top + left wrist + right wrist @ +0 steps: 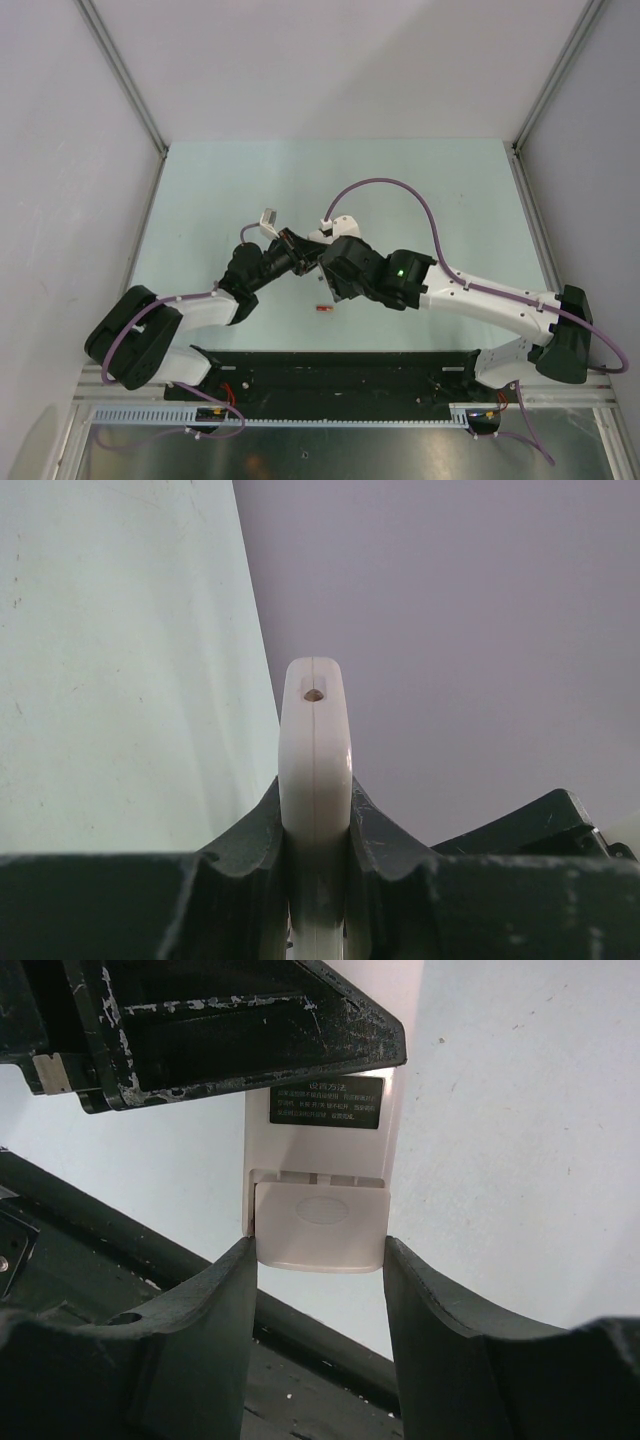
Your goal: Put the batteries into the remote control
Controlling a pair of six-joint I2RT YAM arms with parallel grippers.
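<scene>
The left gripper point(315, 815) is clamping the remote control point(315, 745) edge-on at centre frame. The right gripper point(320, 1247) is straddling its battery cover point(320, 1222), though whether it is gripping cannot be told. The cover looks partly slid open, and a red battery point(323, 311) is lying on the table point(200, 200), so loading is apparently not begun.

Bright, even, diffuse light in all views; faint soft shadows on the table point(200, 190) at centre of top view, mild glare on the remote control point(316, 780) right edge in left wrist view, lower foreground slightly blurred.
</scene>
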